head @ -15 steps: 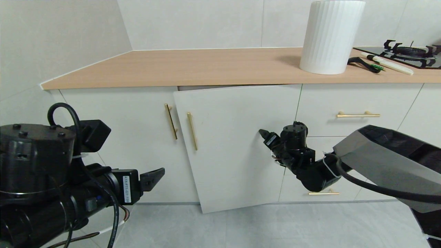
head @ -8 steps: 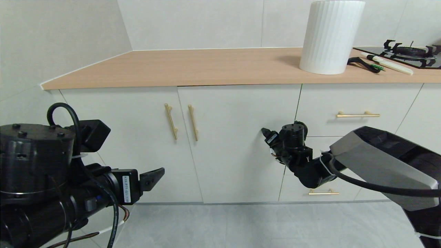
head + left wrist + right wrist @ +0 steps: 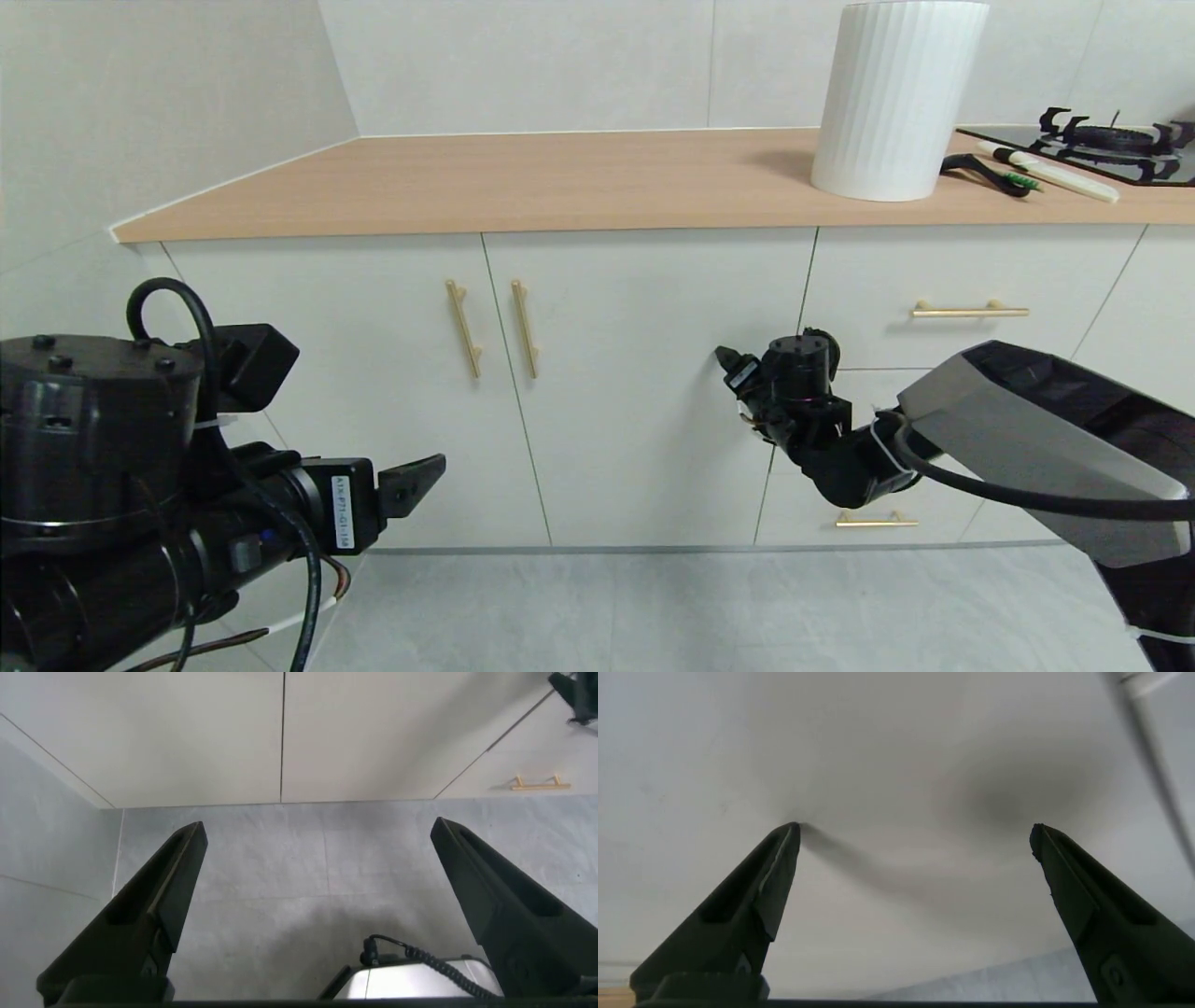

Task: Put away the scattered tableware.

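Head view: I read the right end effector (image 3: 731, 362) spread at the matte cabinet door (image 3: 644, 392), mid-frame; left end effector (image 3: 411, 481) spread too. Slender utensils (image 3: 1022, 175) lie upper right on the wood-grain surface (image 3: 523, 182), beside a ribbed white cylinder (image 3: 892, 98).

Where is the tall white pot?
In the head view, the tall white pot stands on the wooden counter, toward the right, just left of the stove.

Head camera: high, facing forward-down at counter (image 3: 560, 187) front edge, cabinet doors (image 3: 644, 392). Left wrist camera: faces floor (image 3: 308, 877), door bases. Right wrist camera: close against door face. Shared: doors.
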